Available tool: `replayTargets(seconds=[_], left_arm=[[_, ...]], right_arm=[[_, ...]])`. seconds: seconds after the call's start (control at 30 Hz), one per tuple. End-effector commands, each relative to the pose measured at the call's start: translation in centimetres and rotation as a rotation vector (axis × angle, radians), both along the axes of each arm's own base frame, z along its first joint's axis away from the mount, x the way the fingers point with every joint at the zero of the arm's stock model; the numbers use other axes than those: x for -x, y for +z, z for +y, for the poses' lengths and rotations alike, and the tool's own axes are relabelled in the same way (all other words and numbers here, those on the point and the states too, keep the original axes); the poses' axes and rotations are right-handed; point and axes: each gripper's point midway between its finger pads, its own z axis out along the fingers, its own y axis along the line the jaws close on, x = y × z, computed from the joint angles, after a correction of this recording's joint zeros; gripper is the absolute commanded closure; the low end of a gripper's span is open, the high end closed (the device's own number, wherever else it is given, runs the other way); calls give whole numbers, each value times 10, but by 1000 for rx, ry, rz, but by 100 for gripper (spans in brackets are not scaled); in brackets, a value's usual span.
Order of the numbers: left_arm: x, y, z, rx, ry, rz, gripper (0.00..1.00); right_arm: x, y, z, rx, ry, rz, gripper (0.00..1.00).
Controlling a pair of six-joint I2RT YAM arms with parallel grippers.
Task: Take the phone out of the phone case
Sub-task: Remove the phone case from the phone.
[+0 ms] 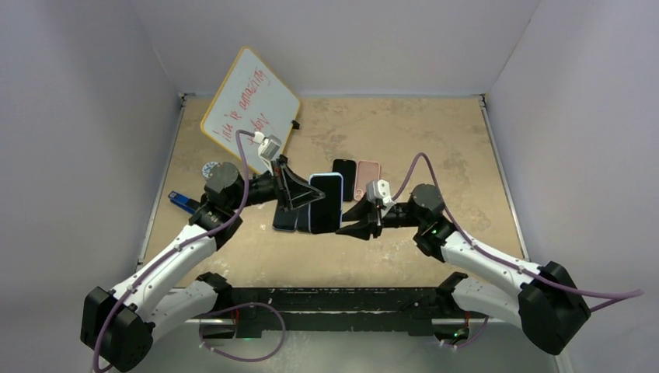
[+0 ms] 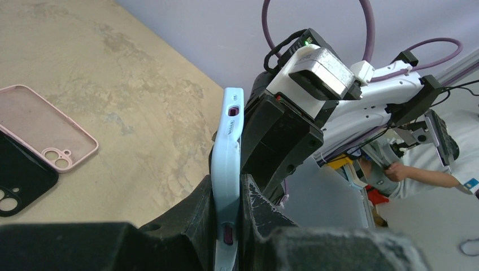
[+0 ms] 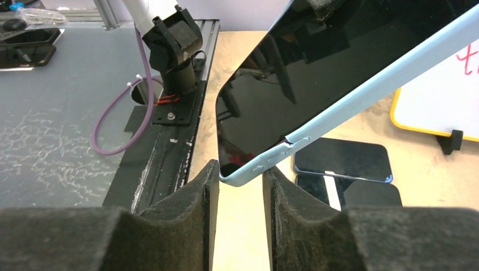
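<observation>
Top external view showed us the left pincer [image 1: 301, 203] clamped tight on the blue phone case [image 2: 226, 147], holding it flat above the surface [image 1: 435, 140], right of the whiteboard [image 1: 250, 97], with the phone [image 1: 326, 203] inside it. Farther right of the whiteboard, the right pincer [image 3: 240, 169] stood partly parted at the case's lower corner.

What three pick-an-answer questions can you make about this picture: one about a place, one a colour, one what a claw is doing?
1. Where is the pink case? A) on the table beside the black case; B) hanging on the wall; C) inside a box.
2. What colour is the lifted phone case? A) red; B) light blue; C) green.
3. What is the left gripper doing? A) open, empty; B) shut on the phone case; C) lying on the table.
Answers: A, it lies by the black one; B, pale blue rim; B, fingers squeeze its sides.
</observation>
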Motion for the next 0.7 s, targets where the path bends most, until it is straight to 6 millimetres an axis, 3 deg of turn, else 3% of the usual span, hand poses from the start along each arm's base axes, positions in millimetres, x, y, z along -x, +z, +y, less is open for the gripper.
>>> replayTargets(seconds=[0.0, 0.17, 0.43, 0.67], left_arm=[[1, 43, -1, 63, -20, -114, 100], [3, 43, -3, 71, -46, -107, 100], [2, 43, -7, 85, -71, -69, 100], [10, 43, -9, 154, -124, -17, 100]], right_arm=[[4, 9, 2, 0, 59, -46, 69], [7, 6, 2, 8, 82, -80, 76], [7, 6, 0, 24, 96, -153, 98], [-5, 3, 2, 55, 52, -218, 100]])
